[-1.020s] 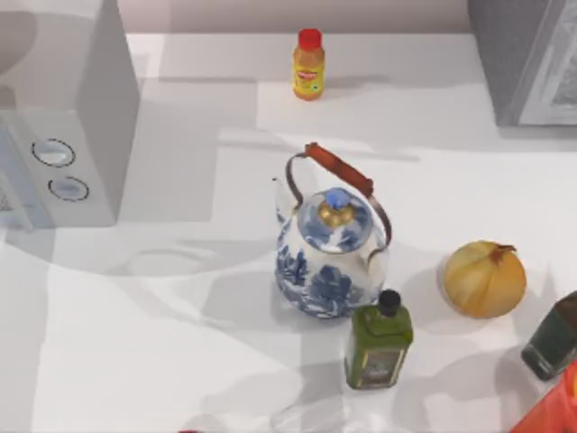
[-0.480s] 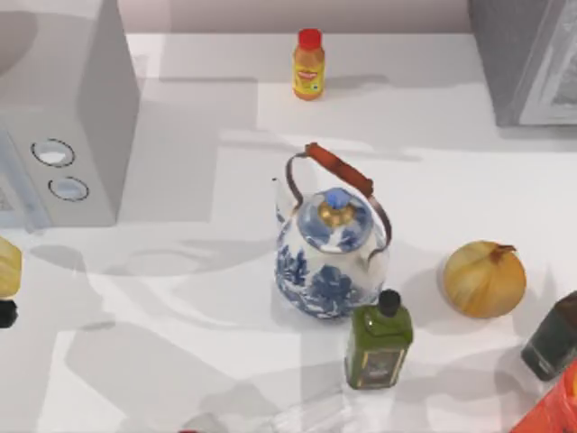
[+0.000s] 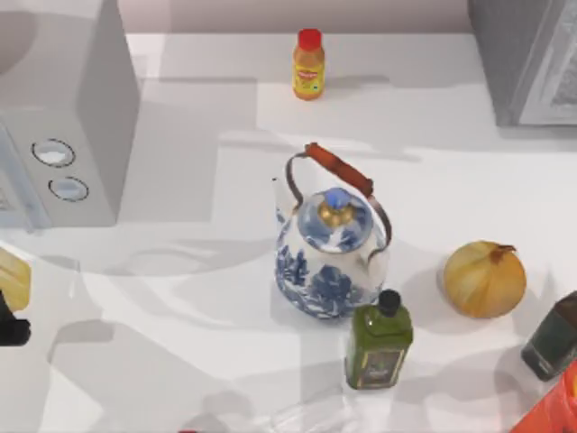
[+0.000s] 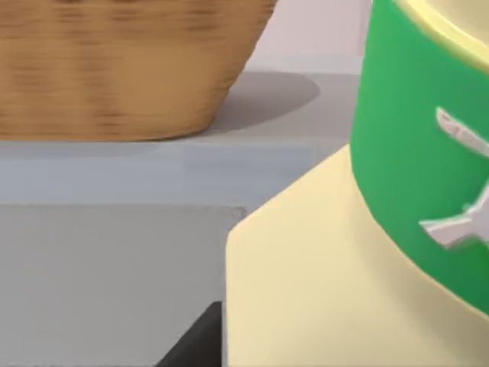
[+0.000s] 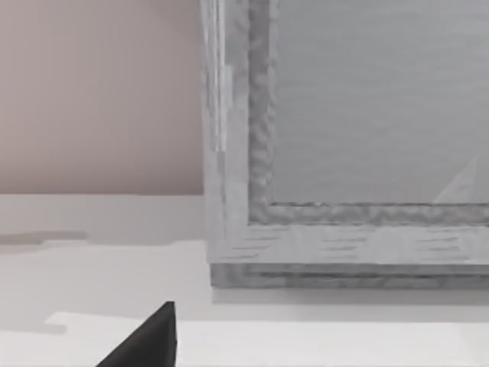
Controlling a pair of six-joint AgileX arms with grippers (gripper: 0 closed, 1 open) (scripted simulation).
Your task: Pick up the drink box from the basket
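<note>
The white table (image 3: pixel 180 361) is carrying a white microwave (image 3: pixel 63 117) out at ten o'clock and a grey appliance (image 3: pixel 527 59) out at one o'clock. In the left wrist view a wicker basket (image 4: pixel 114 69) is sitting on a grey surface, and the drink box (image 4: pixel 328 267) is showing well apart from it, close to the camera, cream with a green band. At the table's middle a blue-and-white teapot (image 3: pixel 332 257) is standing upright with its brown-gripped handle tilting toward twelve. An onion (image 3: pixel 484 278) is lying at three o'clock of the teapot, apart from it. A green oil bottle (image 3: pixel 379 347) is standing just beside the teapot at five o'clock. A dark bottle (image 3: pixel 552 338) is leaning at the four o'clock edge, and an orange juice bottle (image 3: pixel 308 65) is standing at twelve. At the nine o'clock edge the left gripper (image 3: pixel 13 330) is gripping the drink box. The right gripper (image 5: pixel 149 344) is facing the grey appliance; I cannot tell how it is set
</note>
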